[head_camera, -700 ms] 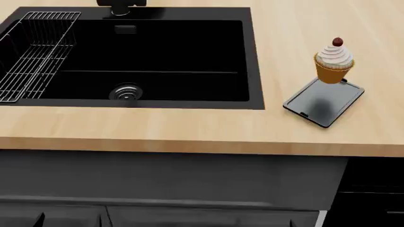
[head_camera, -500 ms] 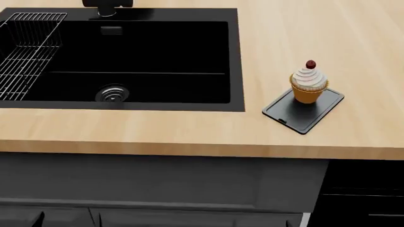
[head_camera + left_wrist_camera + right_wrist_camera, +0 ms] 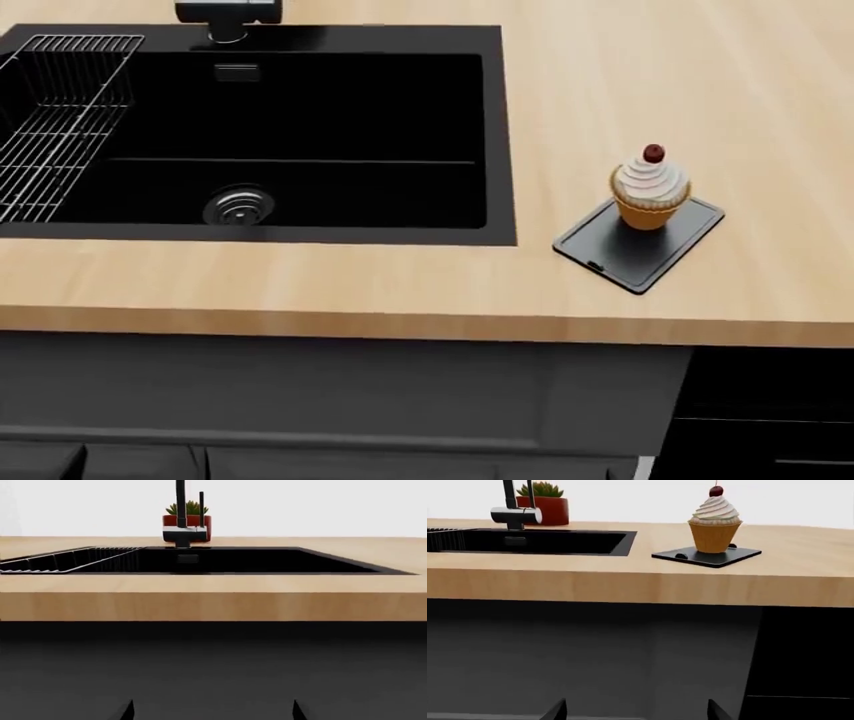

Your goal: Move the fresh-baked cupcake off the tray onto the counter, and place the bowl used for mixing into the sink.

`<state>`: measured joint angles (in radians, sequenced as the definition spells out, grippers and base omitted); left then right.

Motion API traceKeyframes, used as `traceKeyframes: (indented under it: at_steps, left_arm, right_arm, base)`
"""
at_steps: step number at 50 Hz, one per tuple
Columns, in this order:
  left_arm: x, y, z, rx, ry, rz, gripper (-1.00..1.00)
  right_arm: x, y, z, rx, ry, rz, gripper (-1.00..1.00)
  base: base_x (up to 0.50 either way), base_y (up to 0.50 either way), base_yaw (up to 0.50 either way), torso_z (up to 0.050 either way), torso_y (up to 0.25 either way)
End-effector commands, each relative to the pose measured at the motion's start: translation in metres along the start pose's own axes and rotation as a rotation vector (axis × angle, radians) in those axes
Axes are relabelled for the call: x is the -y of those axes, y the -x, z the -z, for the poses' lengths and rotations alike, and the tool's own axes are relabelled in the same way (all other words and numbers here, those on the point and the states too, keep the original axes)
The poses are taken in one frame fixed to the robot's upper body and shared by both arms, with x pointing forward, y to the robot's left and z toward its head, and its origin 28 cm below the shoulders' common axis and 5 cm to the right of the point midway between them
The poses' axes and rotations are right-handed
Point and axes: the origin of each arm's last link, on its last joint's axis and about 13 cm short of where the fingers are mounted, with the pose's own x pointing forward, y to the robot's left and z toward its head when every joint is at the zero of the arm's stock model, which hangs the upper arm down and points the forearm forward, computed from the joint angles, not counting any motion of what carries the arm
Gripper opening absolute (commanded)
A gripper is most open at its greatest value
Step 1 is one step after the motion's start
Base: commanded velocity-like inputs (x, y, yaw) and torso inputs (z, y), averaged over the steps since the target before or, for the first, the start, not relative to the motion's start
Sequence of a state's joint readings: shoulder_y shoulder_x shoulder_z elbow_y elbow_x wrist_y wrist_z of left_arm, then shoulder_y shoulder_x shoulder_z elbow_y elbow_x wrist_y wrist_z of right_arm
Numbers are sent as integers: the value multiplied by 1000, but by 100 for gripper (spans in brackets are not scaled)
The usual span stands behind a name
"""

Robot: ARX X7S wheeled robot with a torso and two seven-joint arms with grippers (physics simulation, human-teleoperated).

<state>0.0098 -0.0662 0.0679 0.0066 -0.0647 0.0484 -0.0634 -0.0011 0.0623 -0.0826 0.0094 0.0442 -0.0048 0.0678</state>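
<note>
Sitting on the tray (image 3: 638, 245) beside the sink (image 3: 267, 130), the cupcake (image 3: 650, 190) could topple if bumped. Both pincers hang open below the table (image 3: 400, 280); the bowl isn't visible.

Cherry-topped cupcake (image 3: 650, 190) stands upright on the dark tray (image 3: 627, 247).

Only dark, pointed fingertips show: two on the left gripper (image 3: 212, 712), two on the right gripper (image 3: 636, 711). Plain black, no markings.
</note>
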Motion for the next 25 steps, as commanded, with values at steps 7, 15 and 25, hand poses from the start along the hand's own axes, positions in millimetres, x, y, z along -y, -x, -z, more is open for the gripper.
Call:
traceKeyframes:
  at_steps: [7, 15, 25]
  left_arm:
    - [-1, 1, -2, 21, 6, 13, 100]
    - [0, 1, -2, 21, 8, 22, 100]
    - [-1, 1, -2, 21, 9, 17, 100]
  right_arm:
    - [-1, 1, -1, -1, 10, 0, 100]
    - [0, 0, 1, 0, 13, 1, 100]
    - [-1, 0, 0, 1, 19, 0, 100]
  base:
    - [0, 0, 0, 50, 0]
    - [0, 0, 0, 50, 0]
    - [0, 0, 0, 50, 0]
